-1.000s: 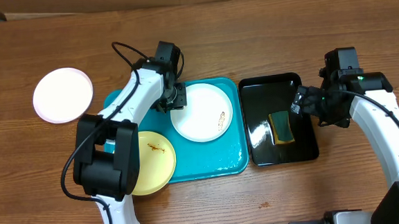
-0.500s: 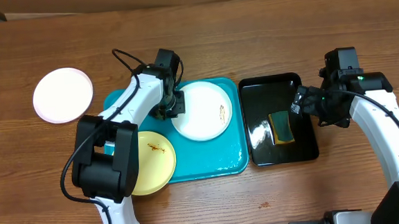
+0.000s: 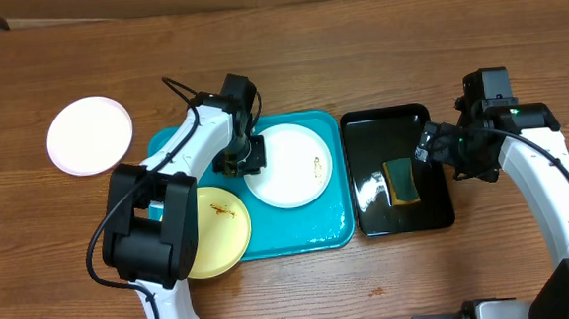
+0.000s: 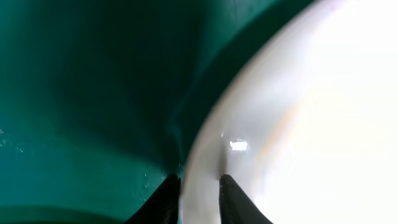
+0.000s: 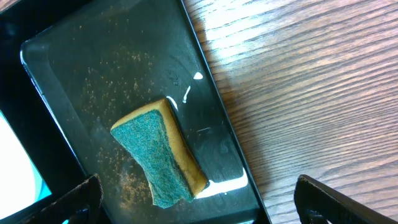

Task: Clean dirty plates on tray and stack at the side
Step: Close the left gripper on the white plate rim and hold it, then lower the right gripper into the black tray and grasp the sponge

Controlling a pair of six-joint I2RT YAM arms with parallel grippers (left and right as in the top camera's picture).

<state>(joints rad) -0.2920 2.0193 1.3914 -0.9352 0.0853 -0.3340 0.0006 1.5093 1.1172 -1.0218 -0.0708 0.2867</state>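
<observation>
Tray: a turquoise tray (image 3: pixel 308 227) sits mid-tabletop. It holds a white plate (image 3: pixel 285 174) in its far right part and a yellow plate (image 3: pixel 220 238) at its near left corner, overhanging the rim. Each plate has small brown smears.
Lone plate: a second white plate (image 3: pixel 89 135) lies on the wood, well left of the tray.
Black tray: the black tray (image 3: pixel 362 135) sits just right of the tray and holds a green-and-yellow sponge (image 3: pixel 401 181).
Left arm: it reaches over the tray, with the left gripper (image 4: pixel 199 199) at the white plate's left rim. The jaws are narrowly apart astride the rim; whether they pinch it, I cannot tell.
Right arm: the right gripper (image 5: pixel 200 198) hovers by the black tray's right edge, jaws wide apart and empty.
Surface: brown wood-grain tabletop (image 3: pixel 357 56).
</observation>
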